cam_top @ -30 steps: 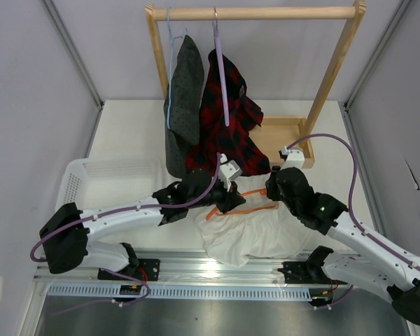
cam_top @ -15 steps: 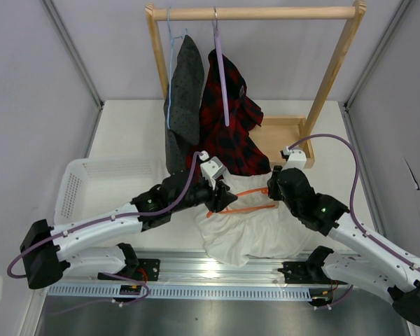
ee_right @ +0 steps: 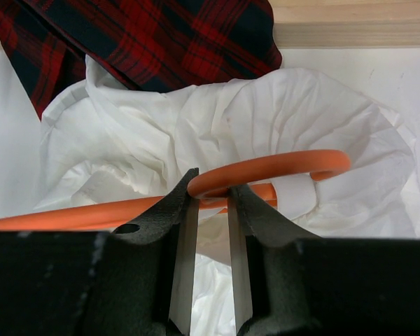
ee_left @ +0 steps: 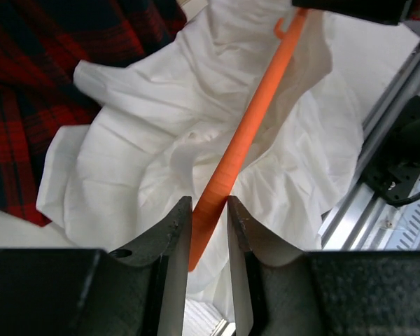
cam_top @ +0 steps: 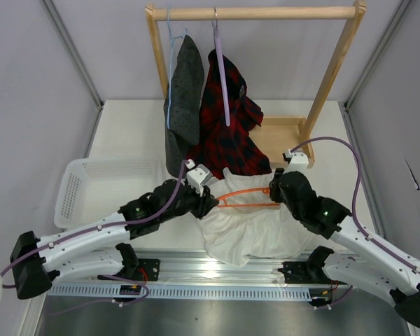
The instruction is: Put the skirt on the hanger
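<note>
The white skirt [cam_top: 252,227] lies crumpled on the table in front of the arms, with part of it bunched up over the orange hanger [cam_top: 241,198]. My left gripper [cam_top: 208,201] is at the hanger's left end. In the left wrist view the orange hanger [ee_left: 255,119] runs down between the fingers of the left gripper [ee_left: 208,203], which is still part open around it, with the skirt [ee_left: 140,140] behind. My right gripper [cam_top: 274,192] is at the hanger's right side. In the right wrist view the right gripper [ee_right: 210,189] is shut on the base of the hanger's hook [ee_right: 287,162], above the skirt [ee_right: 266,119].
A wooden rack [cam_top: 255,12] stands at the back. On it hang a red-black plaid shirt [cam_top: 227,126] on a purple hanger [cam_top: 220,70] and a dark grey garment [cam_top: 185,87]. A white basket [cam_top: 91,182] sits at the left. A metal rail [cam_top: 217,269] runs along the near edge.
My left gripper has drawn back to the left along the hanger, to its end. More white fabric now sits bunched above the hanger. The right gripper has hardly moved.
</note>
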You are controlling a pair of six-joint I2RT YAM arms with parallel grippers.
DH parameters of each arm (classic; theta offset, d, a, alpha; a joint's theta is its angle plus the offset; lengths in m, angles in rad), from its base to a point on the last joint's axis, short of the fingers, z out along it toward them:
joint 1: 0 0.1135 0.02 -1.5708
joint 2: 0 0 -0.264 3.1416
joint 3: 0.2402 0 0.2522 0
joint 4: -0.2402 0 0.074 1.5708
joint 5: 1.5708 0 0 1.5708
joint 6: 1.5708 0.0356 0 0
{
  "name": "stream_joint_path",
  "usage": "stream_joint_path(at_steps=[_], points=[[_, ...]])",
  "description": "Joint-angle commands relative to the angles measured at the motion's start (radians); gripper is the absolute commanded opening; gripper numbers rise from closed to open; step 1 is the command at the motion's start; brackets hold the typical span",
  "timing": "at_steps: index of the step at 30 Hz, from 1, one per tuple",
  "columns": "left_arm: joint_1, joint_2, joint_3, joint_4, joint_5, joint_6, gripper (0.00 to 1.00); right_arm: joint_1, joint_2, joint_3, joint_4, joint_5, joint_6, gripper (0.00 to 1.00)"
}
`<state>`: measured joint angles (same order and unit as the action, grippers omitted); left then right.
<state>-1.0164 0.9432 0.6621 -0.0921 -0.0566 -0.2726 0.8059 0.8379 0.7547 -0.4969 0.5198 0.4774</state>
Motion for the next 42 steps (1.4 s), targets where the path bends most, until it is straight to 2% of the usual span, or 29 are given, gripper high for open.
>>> stream_joint_path(at_steps=[1, 5, 8, 9, 15, 20, 24, 32, 42], points=[[-0.004, 0.034, -0.018, -0.024, -0.081, -0.062, 0.31, 0.003, -0.019, -0.02, -0.034, 0.026, 0.044, 0.0], [-0.001, 0.11, -0.022, 0.012, -0.109, -0.102, 0.39, 0.001, -0.052, -0.026, -0.045, 0.034, 0.047, 0.0], [-0.001, 0.088, -0.039, 0.064, -0.101, -0.108, 0.41, -0.001, -0.069, -0.028, -0.055, 0.039, 0.047, 0.0], [-0.001, 0.044, -0.048, 0.081, -0.077, -0.103, 0.45, -0.001, -0.068, -0.026, -0.058, 0.039, 0.047, 0.0], [0.019, -0.144, -0.133, 0.13, -0.08, -0.123, 0.49, -0.004, -0.074, -0.029, -0.063, 0.033, 0.044, 0.0], [0.052, -0.236, -0.177, 0.161, -0.058, -0.154, 0.55, -0.002, -0.114, -0.048, -0.066, 0.019, 0.04, 0.0], [0.058, -0.117, -0.121, 0.129, -0.054, -0.148, 0.51, -0.002, -0.166, -0.072, -0.057, -0.007, 0.024, 0.0], [0.058, 0.176, -0.064, 0.256, -0.012, -0.154, 0.5, -0.004, -0.204, -0.074, -0.065, -0.018, 0.015, 0.0], [0.055, 0.333, -0.038, 0.387, 0.049, -0.18, 0.49, -0.004, -0.209, -0.058, -0.078, -0.006, 0.017, 0.0]])
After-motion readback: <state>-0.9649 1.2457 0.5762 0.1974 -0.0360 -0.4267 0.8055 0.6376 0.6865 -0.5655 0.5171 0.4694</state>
